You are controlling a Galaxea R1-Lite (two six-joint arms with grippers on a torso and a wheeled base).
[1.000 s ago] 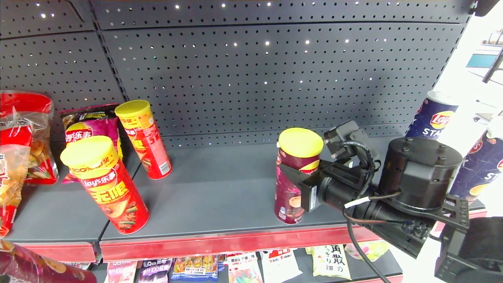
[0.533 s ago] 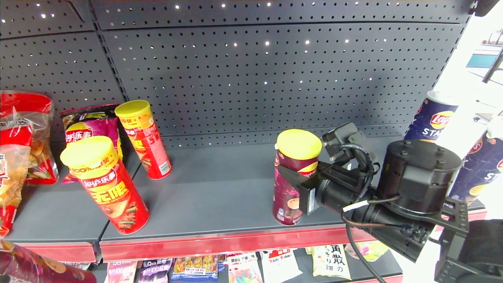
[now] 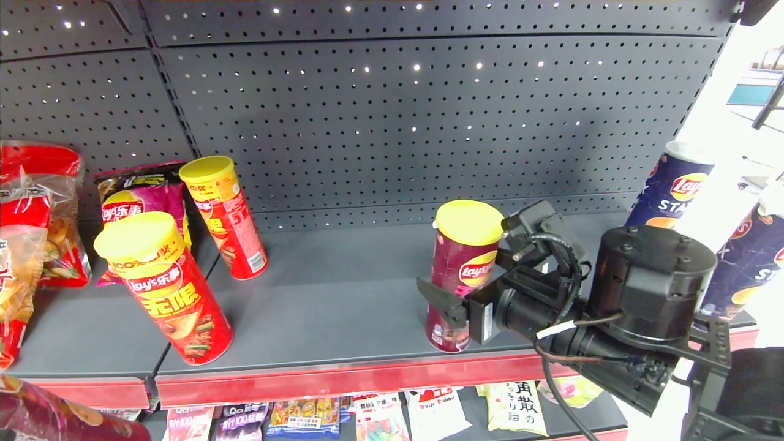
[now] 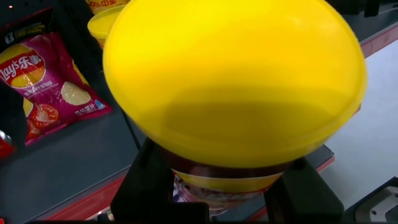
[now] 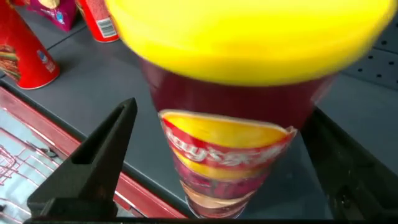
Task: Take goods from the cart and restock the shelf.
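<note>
A maroon chip can [image 3: 462, 269] with a yellow lid stands upright near the front edge of the grey shelf [image 3: 343, 300]. My right gripper [image 3: 456, 288] is open around it: the near finger has come off the can's side, and the far finger is hidden behind the can. In the right wrist view the can [image 5: 230, 112] stands between the spread fingers of the right gripper [image 5: 224, 180]. My left gripper [image 4: 227, 199] is shut on a second maroon can [image 4: 236, 81] with a yellow lid, which also shows in the head view as a maroon can [image 3: 43, 419] at the bottom left corner.
Two red cans [image 3: 168, 288] [image 3: 223, 214] stand on the shelf's left part, with a purple chip bag [image 3: 138, 202] behind them and red bags [image 3: 30, 214] at far left. Blue cans [image 3: 674, 180] stand at the right end. Snack packs [image 3: 429, 410] fill the lower shelf.
The right gripper's fingers have opened off the maroon can, leaving it standing on the shelf. The near finger dropped lower and outward, so the can's logo now shows.
</note>
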